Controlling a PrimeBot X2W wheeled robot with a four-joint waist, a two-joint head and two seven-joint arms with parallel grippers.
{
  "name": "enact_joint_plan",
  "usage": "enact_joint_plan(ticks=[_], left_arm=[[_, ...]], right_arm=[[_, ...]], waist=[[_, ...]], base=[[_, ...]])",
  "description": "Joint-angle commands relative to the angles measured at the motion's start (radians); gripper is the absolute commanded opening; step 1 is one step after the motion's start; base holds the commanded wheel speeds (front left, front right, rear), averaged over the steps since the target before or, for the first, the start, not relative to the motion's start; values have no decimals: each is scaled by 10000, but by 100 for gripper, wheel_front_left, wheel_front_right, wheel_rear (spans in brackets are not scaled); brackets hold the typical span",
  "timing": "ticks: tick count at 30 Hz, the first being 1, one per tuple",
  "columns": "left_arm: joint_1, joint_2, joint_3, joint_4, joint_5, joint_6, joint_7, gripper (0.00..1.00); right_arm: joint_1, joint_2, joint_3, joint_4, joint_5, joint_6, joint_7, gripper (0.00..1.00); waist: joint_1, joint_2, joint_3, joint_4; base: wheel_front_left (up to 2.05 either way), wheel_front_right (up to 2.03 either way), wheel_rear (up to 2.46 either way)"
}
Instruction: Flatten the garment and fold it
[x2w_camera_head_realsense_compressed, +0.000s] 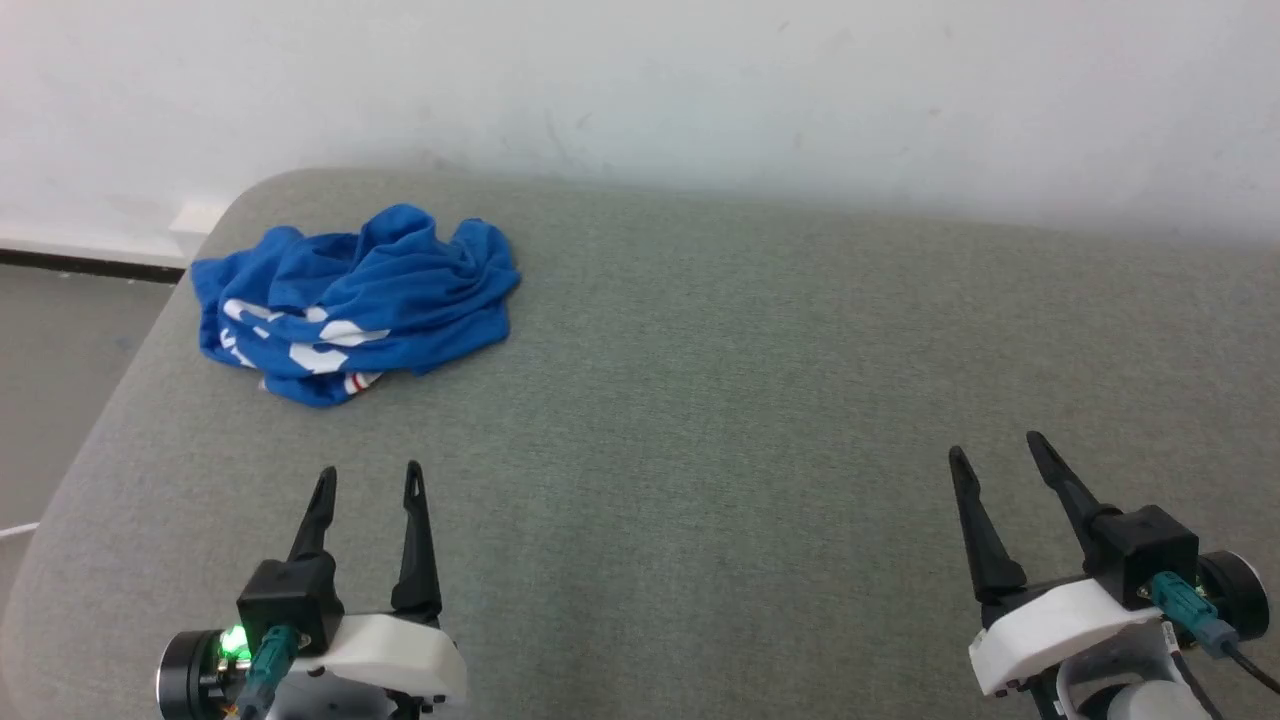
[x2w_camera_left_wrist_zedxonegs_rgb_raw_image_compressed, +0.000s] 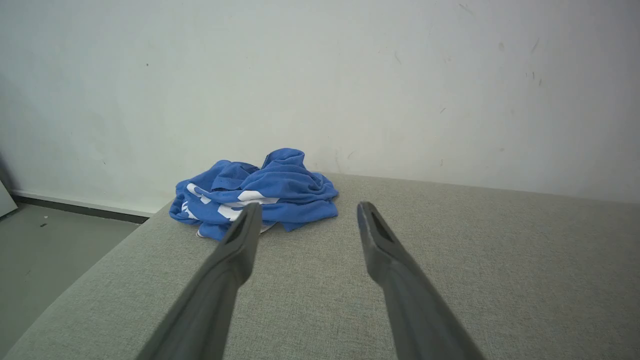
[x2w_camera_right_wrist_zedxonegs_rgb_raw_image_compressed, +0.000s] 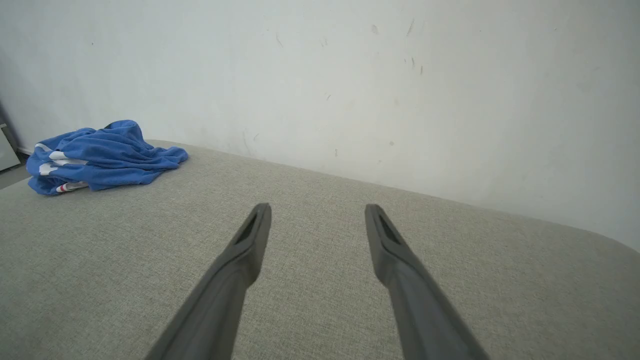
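I had both arms low over the grey cushioned surface (x2w_camera_head_realsense_compressed: 720, 400). The left gripper (x2w_camera_head_realsense_compressed: 370, 468) stood with its two fingers spread apart and nothing between them. The right gripper (x2w_camera_head_realsense_compressed: 996, 444) was spread about as wide, also empty. The garment (x2w_camera_head_realsense_compressed: 360, 290) lay crumpled in a blue heap, with bits of white print and a red-and-white stripe showing at its near edge. It sat ahead of the left fingertips and slightly to their left, clear of them. From the right fingers it was well apart, far off to their left, near the surface's rounded corner below the pale wall (x2w_camera_head_realsense_compressed: 640, 90).
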Motion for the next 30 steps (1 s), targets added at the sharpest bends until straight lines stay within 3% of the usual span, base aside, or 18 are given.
enact_joint_plan(ticks=[1, 30], left_arm=[[146, -26, -63, -80, -74, 98, -125, 100], [644, -39, -175, -78, -422, 528, -731, 100]], right_arm=[[55, 20, 44, 33, -33, -9, -108, 100], [66, 33, 868, 415, 71, -14, -655, 100]], waist=[[0, -1, 29, 255], [0, -1, -141, 2280]], base=[[0, 0, 0], [0, 0, 0]])
